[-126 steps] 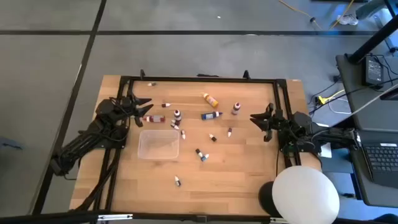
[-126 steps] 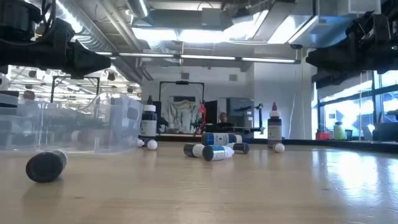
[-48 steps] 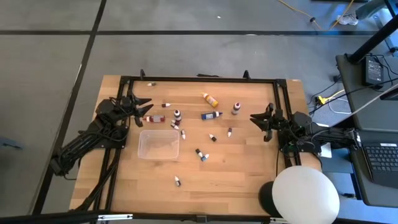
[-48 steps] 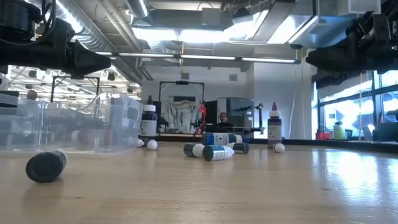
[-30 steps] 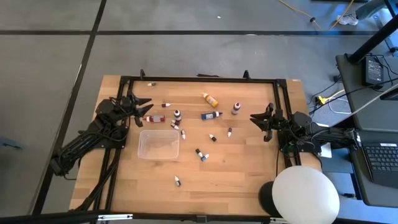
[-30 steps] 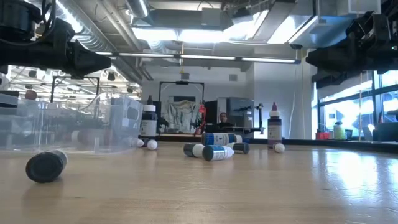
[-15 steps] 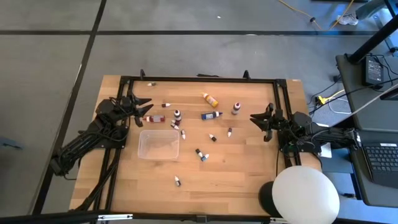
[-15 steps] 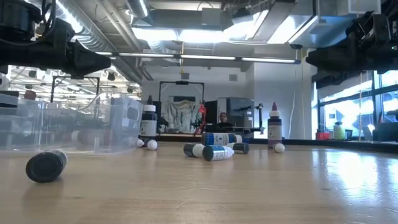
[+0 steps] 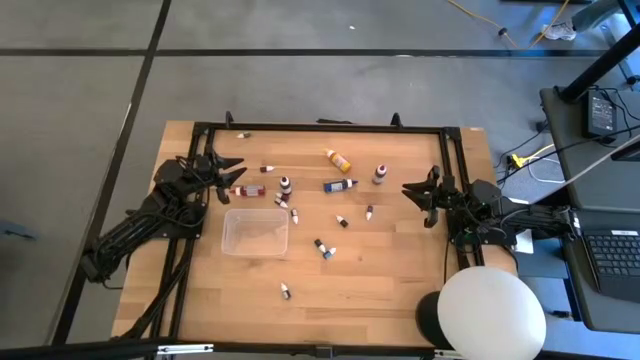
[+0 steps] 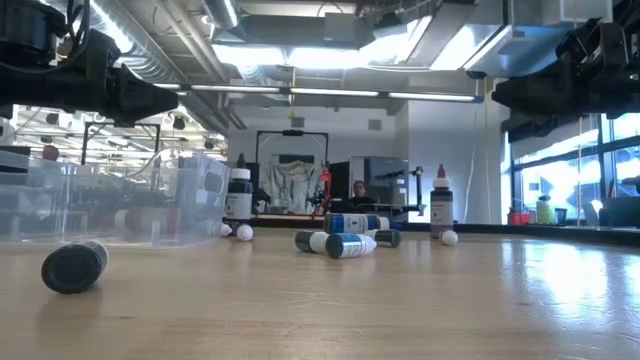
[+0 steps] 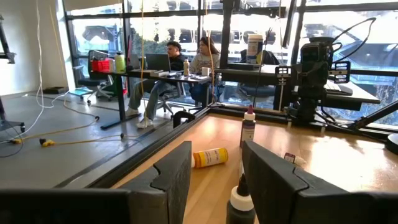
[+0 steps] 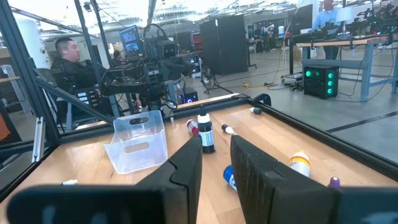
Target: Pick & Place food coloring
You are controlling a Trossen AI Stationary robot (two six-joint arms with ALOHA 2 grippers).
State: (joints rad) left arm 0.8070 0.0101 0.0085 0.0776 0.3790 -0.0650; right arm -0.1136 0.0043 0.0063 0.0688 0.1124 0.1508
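Tray: a clear plastic tray (image 9: 256,231) is seen on the wooden table (image 9: 380,290).
Food coloring: small bottles (image 9: 340,185) lie scattered beyond and right of the tray; none inside.
Left gripper (image 9: 232,167): raised left of the tray, fingers parted, nothing held.
Right gripper (image 9: 410,189): raised well right of the tray, fingers slightly apart, nothing held.

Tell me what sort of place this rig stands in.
Probably an open robotics lab or workshop. Beyond the wooden table, people sit at desks with monitors, equipment racks line a concrete floor, and exposed ducts and strip lights run overhead.
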